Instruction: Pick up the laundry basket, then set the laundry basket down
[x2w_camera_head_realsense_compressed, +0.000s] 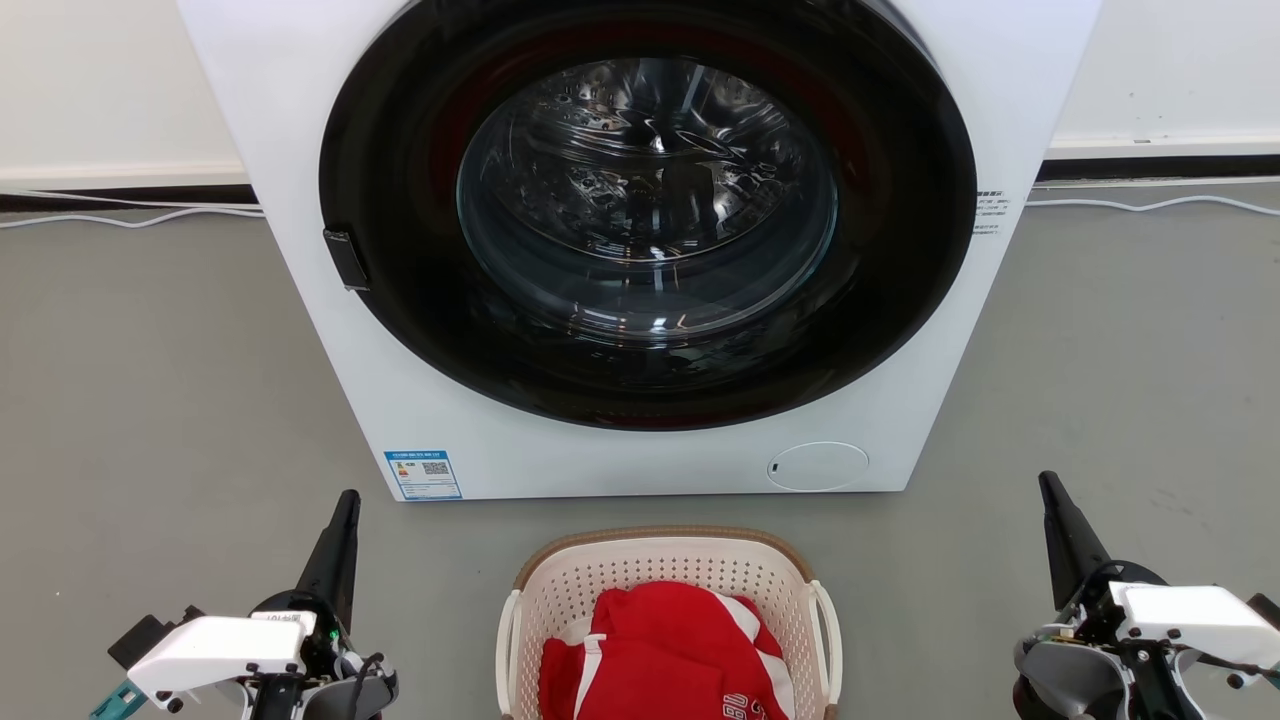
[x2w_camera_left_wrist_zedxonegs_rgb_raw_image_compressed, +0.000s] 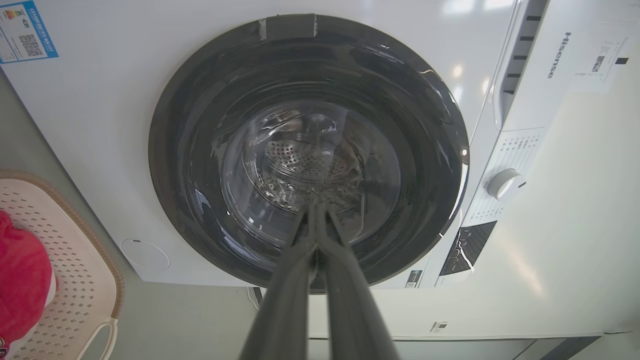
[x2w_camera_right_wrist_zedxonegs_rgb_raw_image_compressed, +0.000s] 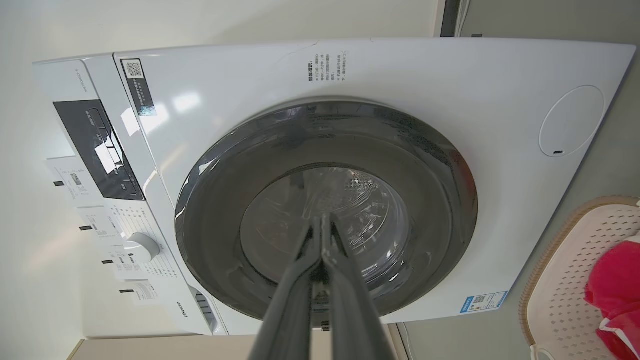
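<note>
**Head view.** Fingers (x2w_camera_head_realsense_compressed: 335, 560) of the left gripper (x2w_camera_head_realsense_compressed: 347, 505) are pressed together on nothing, low at the left. The right gripper (x2w_camera_head_realsense_compressed: 1050, 495), low at the right, is likewise clenched and empty. Between them, well apart from both, the laundry basket (x2w_camera_head_realsense_compressed: 650, 575) stands on the grey floor (x2w_camera_head_realsense_compressed: 150, 400), near the front of the closed washer (x2w_camera_head_realsense_compressed: 600, 465). It holds a red garment (x2w_camera_head_realsense_compressed: 665, 650) with white trim, heaped in its middle. A white side handle (x2w_camera_head_realsense_compressed: 507, 640) faces each gripper. A sound lift would likely need both pairs of fingers parted first, one brought in to each handle, and the two raised together so the basket stays level.

**Left wrist view.** The left gripper (x2w_camera_left_wrist_zedxonegs_rgb_raw_image_compressed: 316, 210), fingers closed tip to tip, points at the washer (x2w_camera_left_wrist_zedxonegs_rgb_raw_image_compressed: 100, 125) door. The laundry basket (x2w_camera_left_wrist_zedxonegs_rgb_raw_image_compressed: 75, 280), with the red garment (x2w_camera_left_wrist_zedxonegs_rgb_raw_image_compressed: 20, 285) inside, lies off to one side.

**Right wrist view.** The right gripper (x2w_camera_right_wrist_zedxonegs_rgb_raw_image_compressed: 322, 222), also clamped on nothing, points at the washer (x2w_camera_right_wrist_zedxonegs_rgb_raw_image_compressed: 400, 75). The laundry basket (x2w_camera_right_wrist_zedxonegs_rgb_raw_image_compressed: 565, 280) and red garment (x2w_camera_right_wrist_zedxonegs_rgb_raw_image_compressed: 615, 280) sit at the far edge.
</note>
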